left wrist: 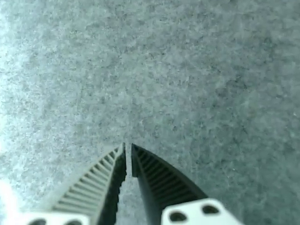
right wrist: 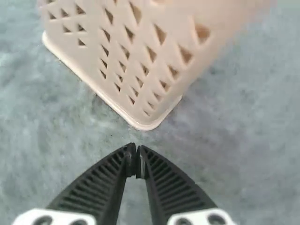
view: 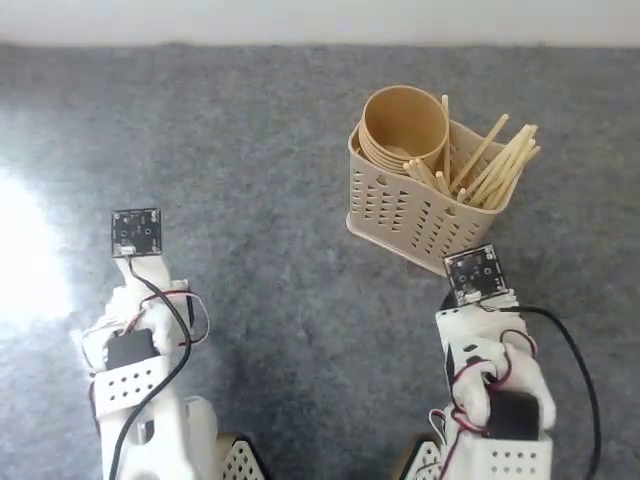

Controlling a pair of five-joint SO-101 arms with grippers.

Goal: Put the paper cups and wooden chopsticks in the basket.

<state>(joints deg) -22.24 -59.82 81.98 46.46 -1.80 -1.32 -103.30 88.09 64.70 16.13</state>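
Felt (view: 300, 150), grey and nubbly, covers the table in the high view, with a pale strip along the far edge and glare at my left. The basket (view: 400, 215) stands on it ahead of my right arm (view: 490, 390), cups (view: 405, 125) nested inside and chopsticks (view: 500, 165) leaning beside them; my arm's board covers its near corner. Left wrist view: my left gripper (left wrist: 129, 151) is pressed together over bare felt. Right wrist view: my right gripper (right wrist: 136, 157) is pressed together too, near the basket's corner, whose top is cut off.
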